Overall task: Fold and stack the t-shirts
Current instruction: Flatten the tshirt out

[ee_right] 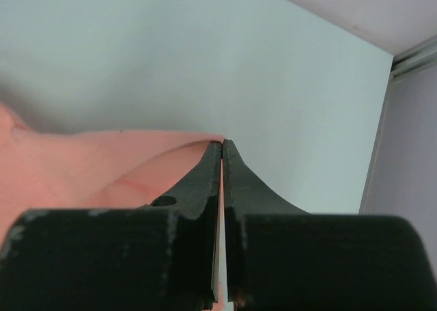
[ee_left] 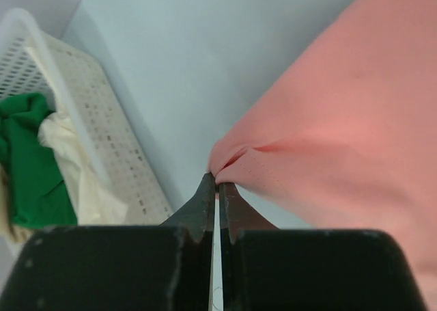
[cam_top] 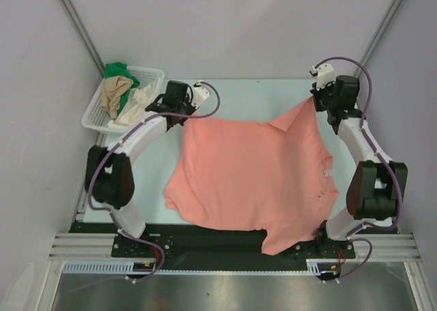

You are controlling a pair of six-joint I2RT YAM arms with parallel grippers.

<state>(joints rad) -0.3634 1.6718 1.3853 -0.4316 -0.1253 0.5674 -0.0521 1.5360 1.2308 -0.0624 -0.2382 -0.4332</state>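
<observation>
While both arms reach toward the far side of the table [cam_top: 252, 96], the salmon-pink t-shirt [cam_top: 256, 178] lies spread across it, its near hem drooping over the front edge. The left end effector [ee_left: 217, 182] is closed on one far corner of the cloth and the right end effector [ee_right: 222, 144] on the other, which rises in a peak. This hold seems meant to draw the fabric taut and flat before folding. A green t-shirt [cam_top: 117, 70], a tan t-shirt [cam_top: 115, 93] and a cream t-shirt [cam_top: 138, 104] lie crumpled in the white basket [cam_top: 156, 73], near the left end effector.
</observation>
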